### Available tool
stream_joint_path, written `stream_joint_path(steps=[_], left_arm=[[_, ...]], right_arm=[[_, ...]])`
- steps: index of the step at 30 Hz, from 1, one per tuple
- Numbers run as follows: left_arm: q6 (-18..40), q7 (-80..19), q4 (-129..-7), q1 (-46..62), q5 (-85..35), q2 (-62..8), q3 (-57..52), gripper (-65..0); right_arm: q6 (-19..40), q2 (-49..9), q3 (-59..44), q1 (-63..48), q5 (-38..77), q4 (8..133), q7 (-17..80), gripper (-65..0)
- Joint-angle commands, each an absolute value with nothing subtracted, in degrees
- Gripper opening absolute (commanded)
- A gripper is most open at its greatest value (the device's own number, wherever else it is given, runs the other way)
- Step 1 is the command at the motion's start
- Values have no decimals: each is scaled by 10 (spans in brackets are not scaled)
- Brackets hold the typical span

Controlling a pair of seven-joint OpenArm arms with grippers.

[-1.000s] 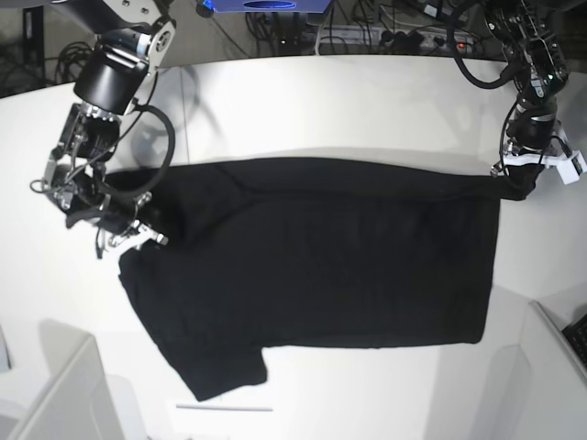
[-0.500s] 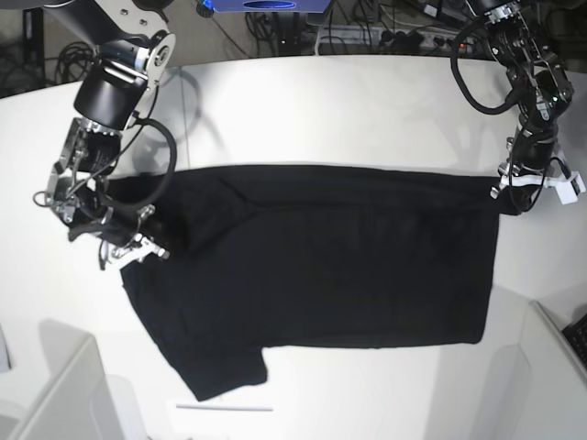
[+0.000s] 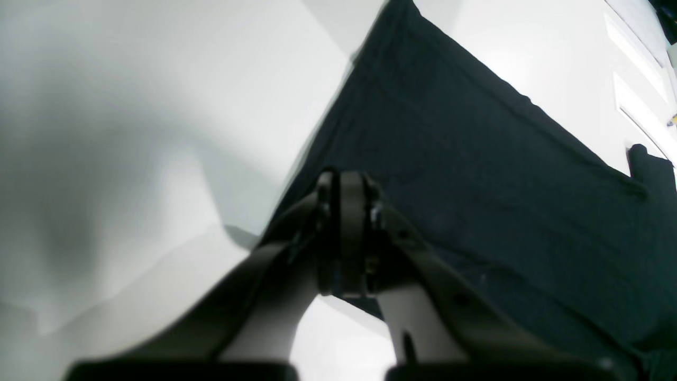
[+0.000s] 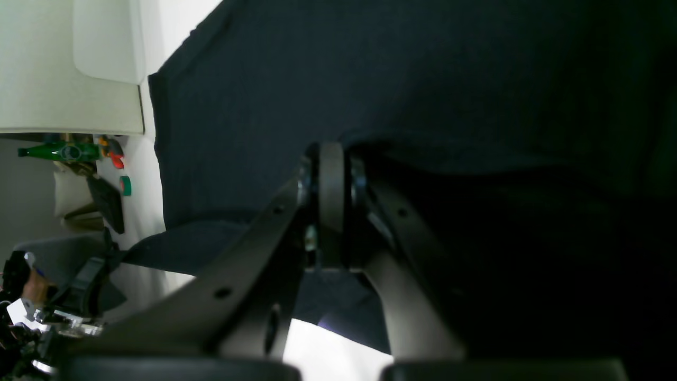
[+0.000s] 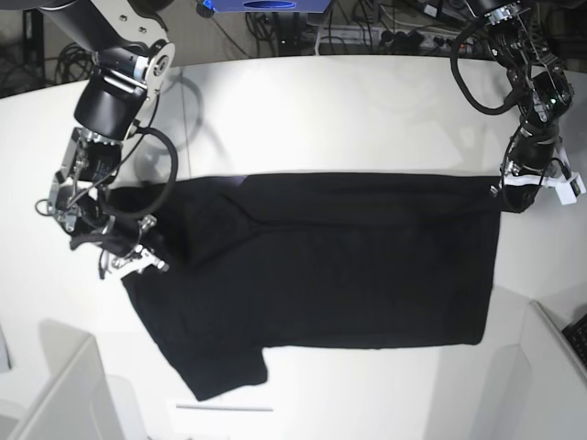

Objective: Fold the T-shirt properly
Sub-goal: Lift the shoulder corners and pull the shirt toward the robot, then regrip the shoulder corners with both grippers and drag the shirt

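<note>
The T-shirt (image 5: 330,266) lies spread, plain black side up, across the middle of the white table (image 5: 367,110), with one sleeve trailing toward the table's near edge. At the shirt's corner on the base view's right, the left gripper (image 5: 512,194) has its jaws together on the cloth (a pinched corner, apparently). At the opposite end, the right gripper (image 5: 128,252) is likewise clamped on the T-shirt's fabric, which bunches around it.

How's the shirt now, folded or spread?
Partly folded: the shirt has its top edge doubled over; one sleeve sticks out at the bottom.
</note>
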State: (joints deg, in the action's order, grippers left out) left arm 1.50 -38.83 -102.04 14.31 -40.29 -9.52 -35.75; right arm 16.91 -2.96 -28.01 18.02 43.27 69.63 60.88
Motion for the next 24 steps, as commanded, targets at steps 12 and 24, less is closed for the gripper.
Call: stream_joint_path(steps=[12,24], left_arm=[[18,-378,-1002,120,-404,-102,-356,-650],[18,-376,-1000,116,-404,-114,-366,-255]], right_arm=[[171,-35,-279,194,446,705,587,-650],[171,-36,-286,193,448,712,602,-429]])
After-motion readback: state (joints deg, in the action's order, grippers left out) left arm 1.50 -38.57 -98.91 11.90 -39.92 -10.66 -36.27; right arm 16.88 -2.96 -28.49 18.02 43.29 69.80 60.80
